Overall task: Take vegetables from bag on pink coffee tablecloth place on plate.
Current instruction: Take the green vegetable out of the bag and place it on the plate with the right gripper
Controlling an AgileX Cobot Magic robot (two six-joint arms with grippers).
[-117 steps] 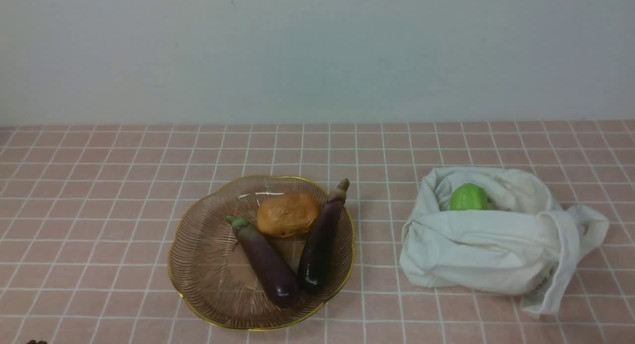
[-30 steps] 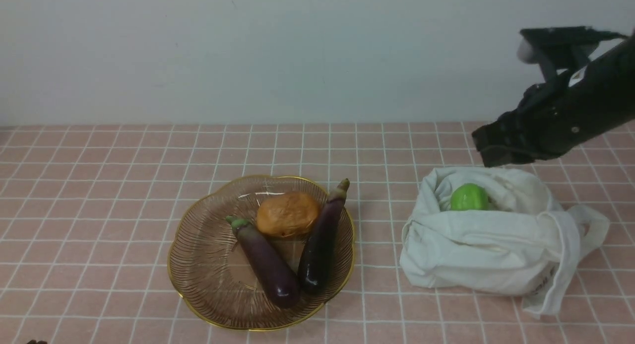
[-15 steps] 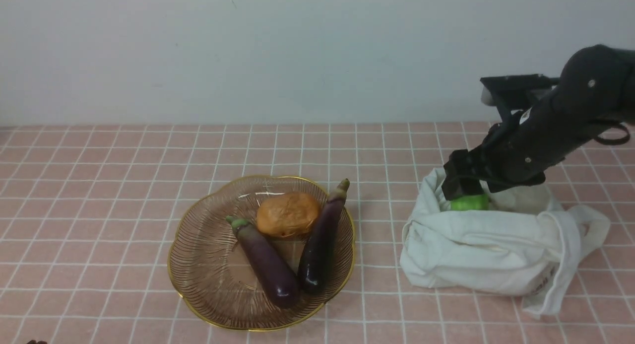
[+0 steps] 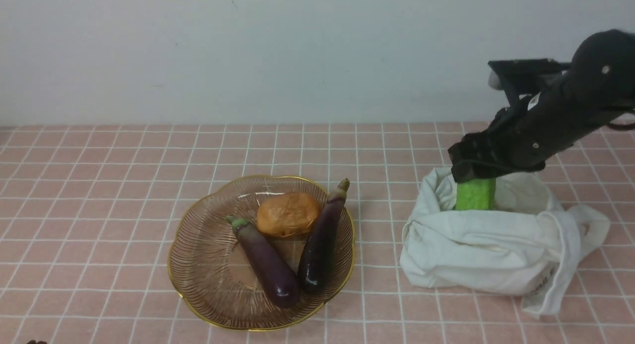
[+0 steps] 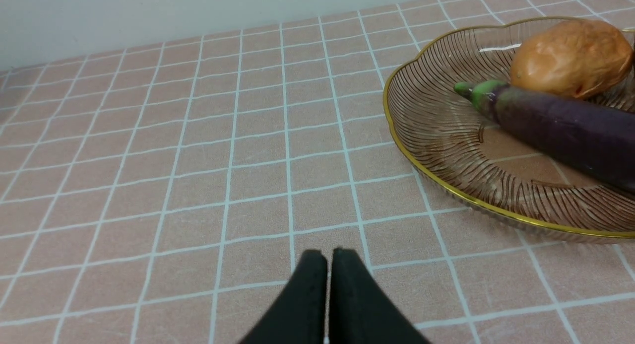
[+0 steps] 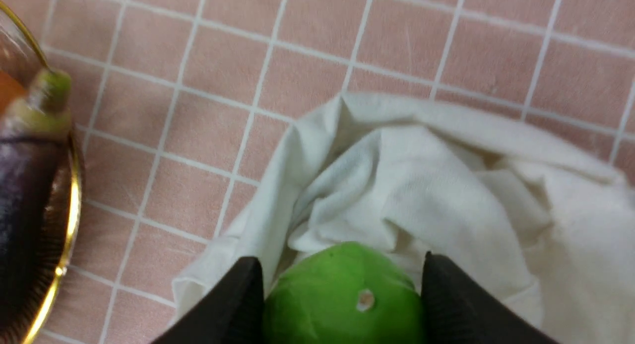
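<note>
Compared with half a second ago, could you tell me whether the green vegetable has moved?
Yes: the green vegetable has risen, showing more above the bag's rim, in the right pincer.

Left eggplant, right eggplant form V, blunt ends close together; brown potato between stem ends; pale wall behind.

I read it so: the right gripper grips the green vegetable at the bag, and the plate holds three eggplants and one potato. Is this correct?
Not quite. The plate holds two eggplants, not three, with the one potato; the front view shows this. The rest is correct: the right gripper grips the green vegetable at the bag.
</note>
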